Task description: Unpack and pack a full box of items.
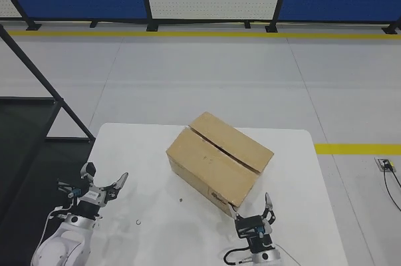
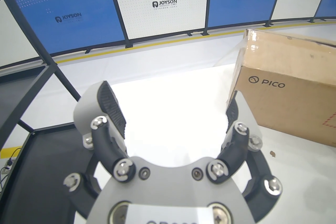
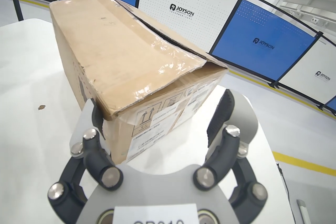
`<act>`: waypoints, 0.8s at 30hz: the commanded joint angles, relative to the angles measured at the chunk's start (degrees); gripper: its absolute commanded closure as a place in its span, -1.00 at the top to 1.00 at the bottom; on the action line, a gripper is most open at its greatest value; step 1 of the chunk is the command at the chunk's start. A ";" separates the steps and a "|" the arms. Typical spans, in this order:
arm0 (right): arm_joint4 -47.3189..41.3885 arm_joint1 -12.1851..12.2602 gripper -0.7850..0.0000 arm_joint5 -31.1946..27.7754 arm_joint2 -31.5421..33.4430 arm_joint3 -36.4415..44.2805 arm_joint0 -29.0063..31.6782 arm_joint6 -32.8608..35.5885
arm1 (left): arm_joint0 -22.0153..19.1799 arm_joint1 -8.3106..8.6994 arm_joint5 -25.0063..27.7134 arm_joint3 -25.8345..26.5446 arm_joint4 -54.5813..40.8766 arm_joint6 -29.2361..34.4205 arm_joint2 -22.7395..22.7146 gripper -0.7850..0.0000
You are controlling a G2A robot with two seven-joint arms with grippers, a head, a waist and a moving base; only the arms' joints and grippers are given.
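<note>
Cardboard box (image 1: 219, 157) x1, just beside R gripper (image 1: 251, 208) spread fingers (image 3: 220, 109); L gripper (image 1: 106, 174), also spread, well apart.

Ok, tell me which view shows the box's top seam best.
Right wrist view: the seam runs close by, its flaps parted. The top view has its whole length, smaller. The left wrist view gives the box's side and top edge.

The cardboard box (image 1: 219, 158) sits askew on the table (image 1: 133, 153), toward its far edge. The left gripper (image 1: 107, 174) is by the left edge, well apart from the box. The right gripper (image 1: 251, 207) is just beside the box's near corner.
</note>
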State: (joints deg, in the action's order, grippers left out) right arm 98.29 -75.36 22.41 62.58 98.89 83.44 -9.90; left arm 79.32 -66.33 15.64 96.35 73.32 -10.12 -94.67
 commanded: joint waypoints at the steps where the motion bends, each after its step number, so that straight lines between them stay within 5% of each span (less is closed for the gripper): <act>1: -0.39 0.05 1.00 -1.18 0.85 -0.02 -0.14 0.41 | 0.06 0.00 0.76 0.11 -0.09 -0.19 0.31 1.00; 24: -7.37 0.17 1.00 -5.66 9.70 0.51 1.84 -1.02 | 2.98 -0.21 4.26 1.96 5.77 -3.02 6.98 1.00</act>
State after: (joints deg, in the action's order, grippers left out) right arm 91.17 -75.18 16.81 72.15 99.27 85.06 -10.25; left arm 82.21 -66.53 19.93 98.28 79.14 -13.03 -87.82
